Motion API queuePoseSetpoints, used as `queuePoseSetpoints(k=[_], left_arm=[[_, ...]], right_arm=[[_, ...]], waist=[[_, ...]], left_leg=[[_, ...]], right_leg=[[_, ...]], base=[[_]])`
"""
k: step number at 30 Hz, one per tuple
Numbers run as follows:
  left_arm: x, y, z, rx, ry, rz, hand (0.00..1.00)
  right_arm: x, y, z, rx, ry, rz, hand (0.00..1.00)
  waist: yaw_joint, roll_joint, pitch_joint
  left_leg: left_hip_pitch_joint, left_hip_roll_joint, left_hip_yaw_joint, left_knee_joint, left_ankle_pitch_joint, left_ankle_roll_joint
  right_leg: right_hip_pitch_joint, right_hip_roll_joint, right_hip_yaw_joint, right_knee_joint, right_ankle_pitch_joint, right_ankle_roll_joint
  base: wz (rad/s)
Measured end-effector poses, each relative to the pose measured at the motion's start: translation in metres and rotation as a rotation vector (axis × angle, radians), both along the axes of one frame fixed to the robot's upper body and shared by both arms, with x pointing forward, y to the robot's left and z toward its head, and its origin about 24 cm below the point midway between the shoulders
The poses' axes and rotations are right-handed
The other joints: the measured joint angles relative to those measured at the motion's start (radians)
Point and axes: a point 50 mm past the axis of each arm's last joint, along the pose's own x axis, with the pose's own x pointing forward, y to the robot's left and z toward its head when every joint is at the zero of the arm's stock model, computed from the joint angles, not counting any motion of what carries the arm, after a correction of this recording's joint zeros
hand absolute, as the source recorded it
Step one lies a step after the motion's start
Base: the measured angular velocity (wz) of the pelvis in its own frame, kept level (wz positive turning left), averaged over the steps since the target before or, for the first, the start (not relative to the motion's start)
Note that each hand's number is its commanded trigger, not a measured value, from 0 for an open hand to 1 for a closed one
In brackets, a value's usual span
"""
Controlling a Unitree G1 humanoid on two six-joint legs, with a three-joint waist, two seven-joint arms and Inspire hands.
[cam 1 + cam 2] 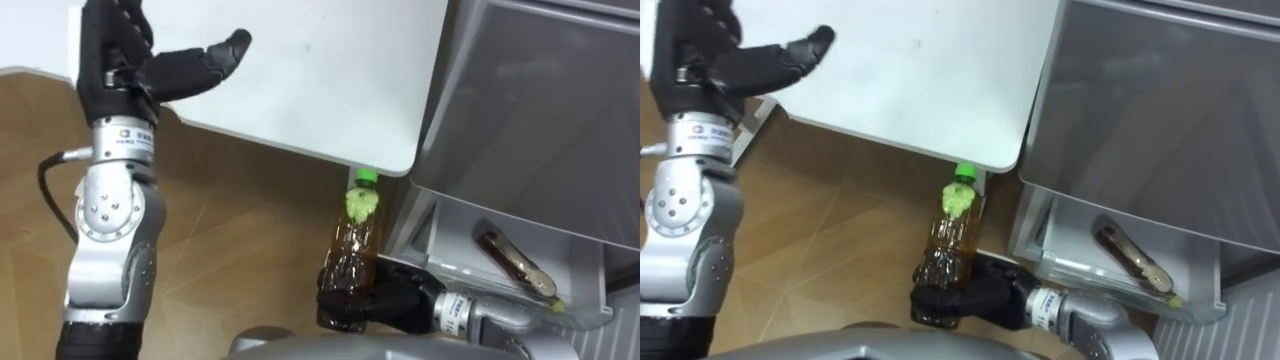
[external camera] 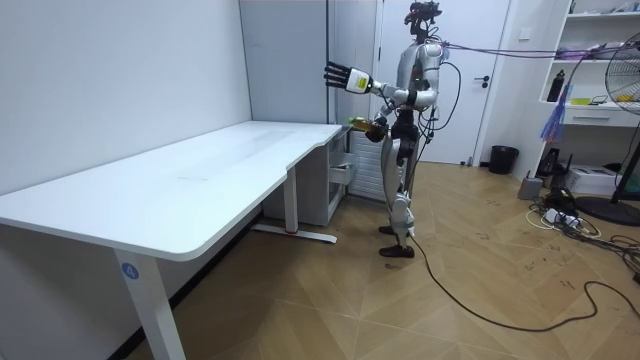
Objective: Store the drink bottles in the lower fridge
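A brown tea bottle [image 1: 356, 238] with a green cap lies tilted, nearly level, in my right hand [image 1: 398, 300], whose dark fingers curl round its lower part. It hangs just left of the open lower fridge drawer [image 1: 470, 258]. A second brown bottle [image 1: 515, 262] lies on its side inside that drawer. My left hand [image 1: 118, 62] is raised at the upper left, open with fingers spread, above the edge of the white desk [image 1: 320, 70]. In the room view I stand at the desk's far end with the bottle [image 2: 362, 123] at waist height.
The grey fridge front [image 1: 545, 100] rises above the drawer on the right. The desk's rounded corner [image 1: 395, 160] overhangs right beside the bottle's cap. Wooden floor [image 1: 230, 230] lies below, between my two arms.
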Motion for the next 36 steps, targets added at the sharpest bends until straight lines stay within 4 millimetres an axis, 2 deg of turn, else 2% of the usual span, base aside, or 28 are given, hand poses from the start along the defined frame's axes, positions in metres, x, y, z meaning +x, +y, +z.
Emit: queuePoseSetpoints(k=[8, 9, 13, 15, 17, 18, 20, 23, 27, 31, 36], left_arm=[[-0.014, 0.028, -0.037, -0.079, 0.16, 0.167, 0.0], [-0.015, 0.03, -0.041, -0.082, 0.177, 0.181, 0.0], [-0.024, 0.042, -0.075, -0.099, 0.324, 0.248, 0.0], [-0.035, 0.046, -0.095, -0.097, 0.422, 0.273, 0.0], [-0.051, 0.046, -0.126, -0.104, 0.586, 0.29, 0.0], [-0.055, 0.045, -0.132, -0.105, 0.623, 0.292, 0.0], [-0.072, 0.039, -0.161, -0.102, 0.771, 0.284, 0.0], [-0.099, 0.036, -0.19, -0.118, 0.954, 0.288, 0.0], [-0.121, 0.034, -0.206, -0.124, 1.07, 0.288, 0.0], [-0.155, 0.037, -0.226, -0.139, 1.243, 0.319, 0.0], [-0.188, 0.032, -0.24, -0.174, 1.394, 0.28, 0.0]], right_arm=[[-0.001, -0.004, 0.0, -0.008, 0.009, -0.023, 1.0], [-0.001, -0.004, 0.0, -0.009, 0.007, -0.025, 1.0], [0.0, -0.004, 0.0, -0.007, 0.005, -0.038, 1.0], [0.0, -0.004, 0.0, -0.007, 0.01, -0.039, 1.0], [0.002, -0.003, 0.0, -0.013, 0.016, -0.051, 1.0], [0.003, -0.002, -0.001, -0.016, 0.016, -0.051, 1.0], [0.004, 0.0, -0.002, -0.027, 0.018, -0.06, 1.0], [0.006, 0.004, -0.001, -0.016, 0.015, -0.056, 1.0], [0.004, 0.006, -0.004, 0.005, 0.057, -0.079, 1.0], [-0.003, 0.01, -0.009, -0.008, 0.104, -0.066, 1.0], [0.002, 0.011, -0.008, -0.009, 0.091, -0.057, 1.0]], waist=[[0.034, 0.005, 0.0004], [0.036, 0.001, -0.0026], [0.061, -0.002, -0.0052], [0.064, -0.005, -0.0066], [0.064, -0.007, -0.0075], [0.062, -0.008, -0.008], [0.061, -0.008, -0.0032], [0.061, -0.015, -0.0014], [0.061, -0.025, -0.0052], [0.054, -0.025, -0.0058], [0.048, -0.028, -0.007]], left_leg=[[0.009, -0.002, -0.001, -0.008, 0.001, -0.001], [0.009, -0.002, -0.001, -0.008, 0.001, -0.001], [0.005, -0.002, 0.003, -0.009, 0.001, -0.001], [0.007, -0.002, 0.005, -0.009, 0.001, -0.001], [0.005, -0.001, 0.0, -0.009, 0.001, -0.001], [0.004, -0.002, -0.003, -0.009, 0.001, -0.001], [0.009, -0.002, -0.003, -0.012, 0.001, -0.001], [0.005, 0.0, -0.002, -0.013, 0.0, -0.002], [0.002, -0.003, -0.002, -0.015, -0.001, -0.001], [0.0, -0.003, 0.0, -0.015, -0.001, -0.001], [-0.011, -0.004, 0.0, -0.015, -0.001, -0.001]], right_leg=[[0.006, 0.001, 0.0, -0.017, -0.001, 0.0], [0.006, 0.001, 0.001, -0.017, -0.001, 0.0], [0.002, 0.001, 0.0, -0.019, -0.001, 0.0], [-0.001, 0.001, -0.003, -0.019, -0.002, 0.0], [-0.001, 0.001, -0.005, -0.02, -0.002, 0.0], [0.003, 0.001, -0.008, -0.02, -0.002, 0.0], [0.015, 0.0, -0.018, -0.021, -0.002, 0.001], [0.009, 0.002, -0.018, -0.022, -0.002, 0.001], [0.005, 0.001, -0.017, -0.028, -0.002, 0.001], [0.01, 0.001, -0.014, -0.031, -0.002, 0.001], [0.001, 0.001, -0.013, -0.032, -0.002, 0.001]], base=[[0.0], [0.0], [0.0], [0.0], [0.02], [0.09], [0.09], [-0.01], [0.0], [0.0], [0.0]])
